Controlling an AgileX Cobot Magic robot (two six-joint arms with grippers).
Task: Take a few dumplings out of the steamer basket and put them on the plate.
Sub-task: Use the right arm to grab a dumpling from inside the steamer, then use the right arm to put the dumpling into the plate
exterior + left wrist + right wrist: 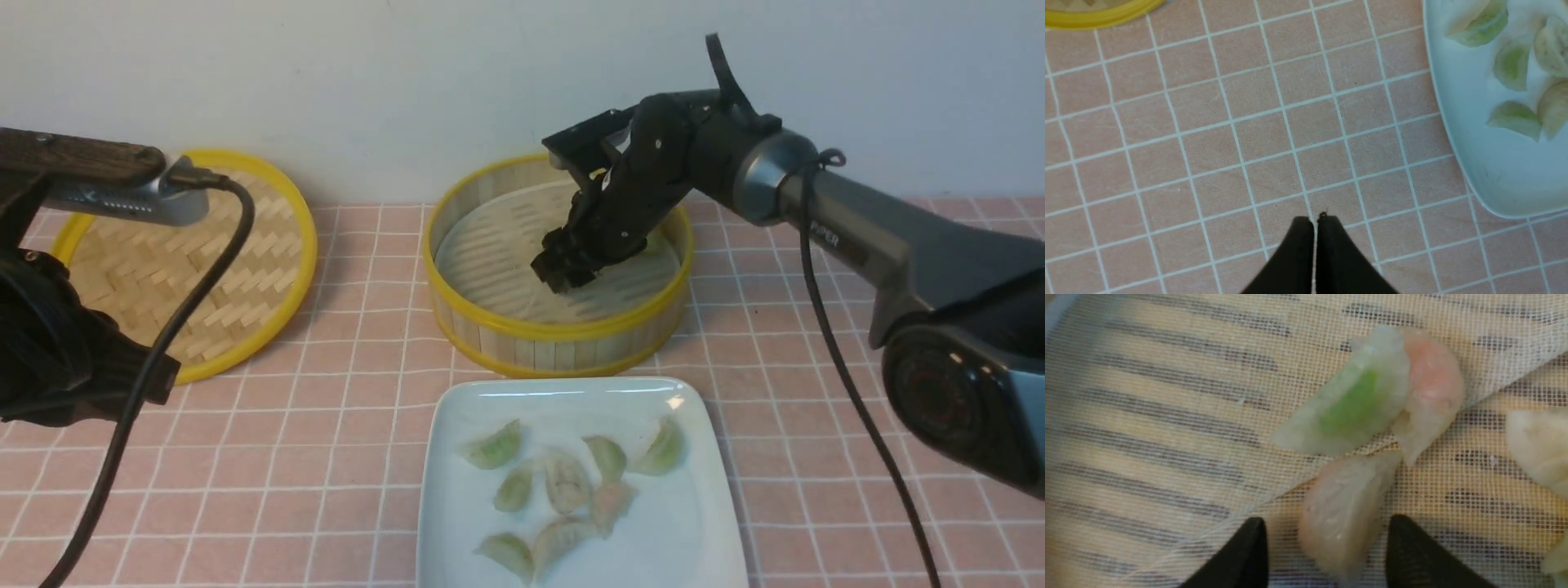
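Observation:
My right gripper (563,273) reaches down inside the steamer basket (555,333). In the right wrist view its jaws (1327,522) stand open, one on each side of a pinkish-white dumpling (1343,514) on the mesh liner, with a gap to it on both sides. Just beyond lie a green dumpling (1351,404) and a pink dumpling (1433,388), touching each other. The white plate (694,523) in front of the basket carries several dumplings (563,482). My left gripper (1314,220) is shut on nothing, over bare tablecloth beside the plate (1494,179).
The shallow woven lid (188,261) leans at the back left against the wall. A pink checked cloth (343,441) covers the table. The left arm and its cable (163,343) fill the left edge of the front view. A fold of the liner mesh (1515,347) lies behind the dumplings.

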